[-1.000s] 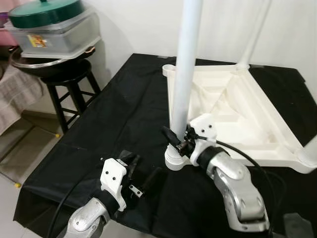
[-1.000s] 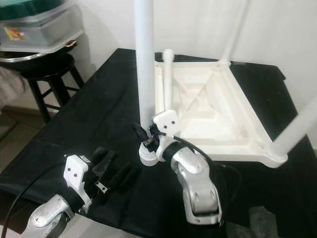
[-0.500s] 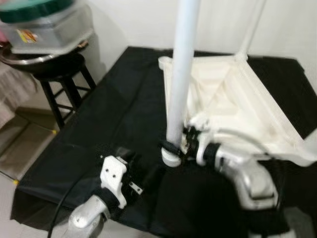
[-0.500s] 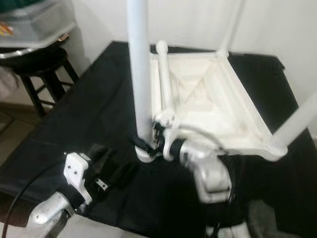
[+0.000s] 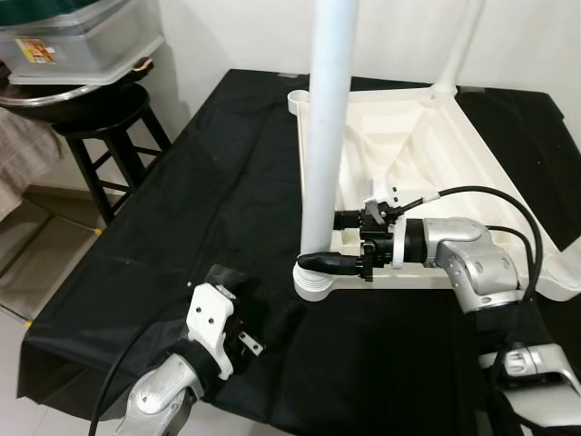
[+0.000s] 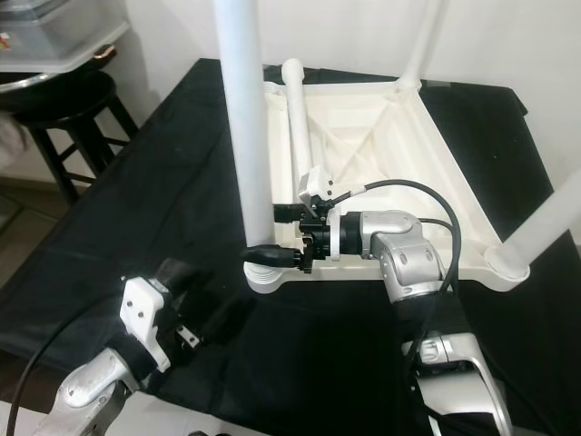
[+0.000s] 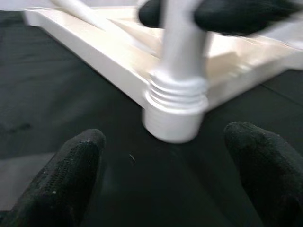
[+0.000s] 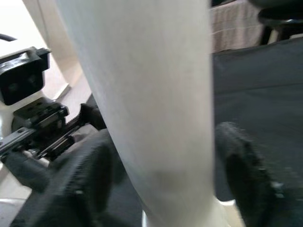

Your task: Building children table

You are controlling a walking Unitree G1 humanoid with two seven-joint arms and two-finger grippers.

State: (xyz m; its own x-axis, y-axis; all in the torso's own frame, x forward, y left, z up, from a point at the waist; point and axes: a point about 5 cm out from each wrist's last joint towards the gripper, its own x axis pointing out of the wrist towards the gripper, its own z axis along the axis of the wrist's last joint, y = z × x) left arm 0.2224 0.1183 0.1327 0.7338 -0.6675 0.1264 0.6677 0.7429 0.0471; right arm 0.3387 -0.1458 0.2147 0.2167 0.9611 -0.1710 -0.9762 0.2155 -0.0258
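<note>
Head views: the white plastic children's tabletop (image 5: 454, 173) lies upside down on the black-draped table (image 5: 209, 173) so its corner sockets face up, and my right claw (image 6: 277, 234) clasps the base of the tall white plastic leg (image 5: 325, 136) standing in the near corner's threaded collar (image 5: 313, 283), I judge to turn and seat it. Left wrist view: my left claw (image 7: 163, 175) hovers low over the cloth just short of that collar, fingers (image 7: 71, 165) spread wide and empty, likely waiting to steady the corner. Right wrist view: both black fingers (image 8: 241, 161) flank the leg closely, gripping it.
</note>
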